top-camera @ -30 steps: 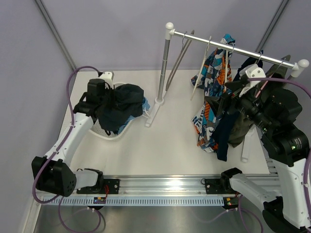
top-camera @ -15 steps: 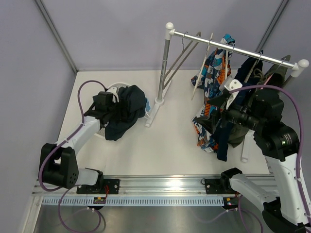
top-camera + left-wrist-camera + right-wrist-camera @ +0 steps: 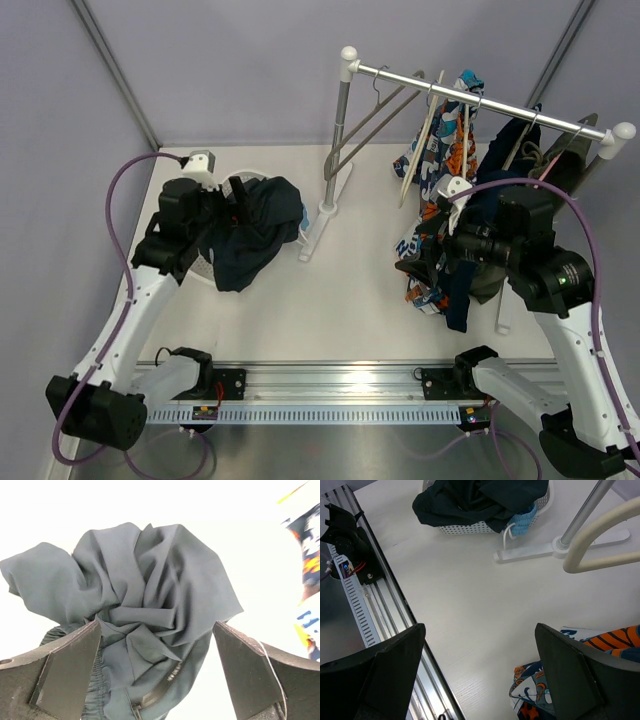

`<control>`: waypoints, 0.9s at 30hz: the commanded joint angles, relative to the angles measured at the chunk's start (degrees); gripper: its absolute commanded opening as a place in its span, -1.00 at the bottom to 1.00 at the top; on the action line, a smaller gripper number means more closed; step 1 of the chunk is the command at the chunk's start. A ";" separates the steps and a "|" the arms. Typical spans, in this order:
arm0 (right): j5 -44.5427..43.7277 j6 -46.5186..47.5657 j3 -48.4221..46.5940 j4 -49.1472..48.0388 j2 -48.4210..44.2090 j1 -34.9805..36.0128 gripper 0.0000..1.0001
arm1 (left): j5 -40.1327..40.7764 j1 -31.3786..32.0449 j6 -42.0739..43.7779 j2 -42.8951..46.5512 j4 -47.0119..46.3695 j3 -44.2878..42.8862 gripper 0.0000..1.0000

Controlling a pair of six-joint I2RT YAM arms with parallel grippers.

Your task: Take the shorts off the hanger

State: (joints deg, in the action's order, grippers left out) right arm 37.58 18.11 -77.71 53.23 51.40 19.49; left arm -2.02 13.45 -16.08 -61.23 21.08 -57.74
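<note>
Pale lilac walls (image 3: 250, 70) close in a matte white table (image 3: 350, 300), with a ribbed aluminium rail (image 3: 330, 400) running along its near edge.

At the far left sits a white plastic basket (image 3: 465, 529), its wall pierced with small holes. The dark navy shorts (image 3: 255, 225) lie heaped in it, free of any hanger. They are soft, thin cloth bunched into deep folds, and one leg spills over the near rim onto the table. Under them, at the basket's right side, a corner of the light blue shorts (image 3: 524, 522) pokes out. This cloth looks nubbier, and its white drawstring (image 3: 507, 532) loops down to the table.

The left tool (image 3: 156, 630) hangs just above the dark heap with its two flat, black, wedge-shaped fingers (image 3: 70, 665) spread wide. The wrist view shows the crumpled cloth between them, with neither finger pinching it.

A clothes rack (image 3: 500, 103) crosses the far right. It has a shiny metal rail with rounded white end caps, a grey post and a flat white foot. A slim cream hanger (image 3: 420, 135) and thin grey hangers hang from the rail. Further right are printed garments (image 3: 430, 150) in orange, blue and white, and beside them dark and olive pieces (image 3: 485, 280).

The right tool (image 3: 480, 630) is held near the lower printed cloth with its jaws also wide apart and nothing between them. Its wrist view looks down on bare table and on a curved cream hanger arm.
</note>
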 commanded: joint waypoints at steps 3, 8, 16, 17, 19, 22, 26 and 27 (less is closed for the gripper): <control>-0.14 0.53 0.54 -0.23 -0.07 -0.24 0.99 | -1.32 0.08 0.08 6.82 0.98 -0.63 0.98; -0.76 -0.88 1.42 -1.55 0.28 -0.15 0.99 | -0.18 0.08 -0.45 12.45 2.03 0.08 0.98; -5.93 -2.90 2.04 -3.66 0.11 -0.24 0.99 | 0.18 0.08 -1.06 16.84 3.09 -0.71 0.98; -6.81 -4.12 2.13 -4.27 0.11 -0.15 0.99 | 0.09 0.17 -1.41 17.28 3.18 -0.89 0.97; -9.09 -5.79 2.48 -5.41 -0.07 -0.32 0.99 | -0.26 0.08 -2.03 17.98 3.09 -1.06 0.98; -12.60 -8.08 2.83 -6.21 -0.24 -0.41 0.99 | -0.96 0.08 -2.47 18.60 2.83 -1.24 0.98; -20.07 -15.53 3.88 -9.01 -1.03 -0.59 0.99 | -1.67 0.08 -3.52 19.75 2.74 -1.68 0.98; -21.75 -16.86 3.88 -9.37 -1.30 -0.50 0.99 | -1.84 0.08 -3.70 20.01 2.65 -1.77 0.98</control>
State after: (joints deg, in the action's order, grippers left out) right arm 24.10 8.23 -74.24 48.23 51.20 19.38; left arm -2.42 13.45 -18.35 -42.57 24.58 -57.67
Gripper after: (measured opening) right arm 0.993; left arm 0.987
